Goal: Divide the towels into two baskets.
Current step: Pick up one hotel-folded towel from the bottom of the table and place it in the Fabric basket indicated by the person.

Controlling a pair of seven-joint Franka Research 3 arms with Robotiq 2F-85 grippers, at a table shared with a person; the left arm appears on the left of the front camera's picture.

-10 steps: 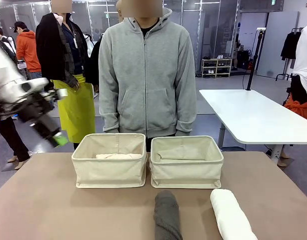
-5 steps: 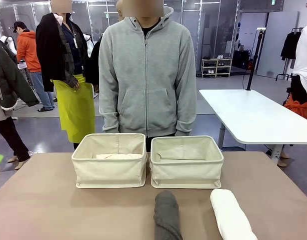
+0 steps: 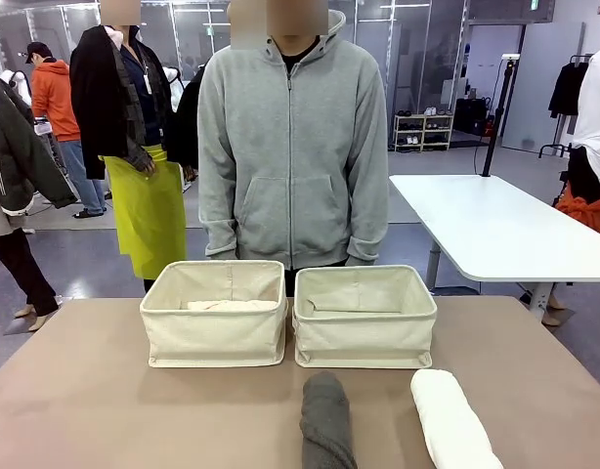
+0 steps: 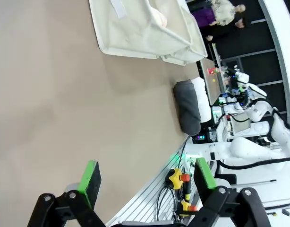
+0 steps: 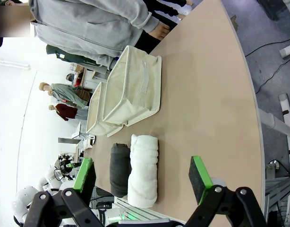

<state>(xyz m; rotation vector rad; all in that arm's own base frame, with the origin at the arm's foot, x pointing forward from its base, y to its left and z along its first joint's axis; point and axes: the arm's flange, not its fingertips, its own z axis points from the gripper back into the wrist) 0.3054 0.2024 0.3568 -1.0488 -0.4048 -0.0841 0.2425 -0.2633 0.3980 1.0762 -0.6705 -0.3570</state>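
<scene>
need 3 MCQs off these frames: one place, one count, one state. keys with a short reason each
1. Where is the dark grey towel? A) in a basket B) on the table in front of the baskets C) in the person's hands
2. How many towels lie outside the baskets? A) one B) four C) two
3. Right end effector state? A) open, empty B) shut on the white towel C) shut on a basket rim

1 B: it lies on the tabletop. 2 C: it and the white towel sit on the table. 3 A: green pads apart, gripping nothing.
</scene>
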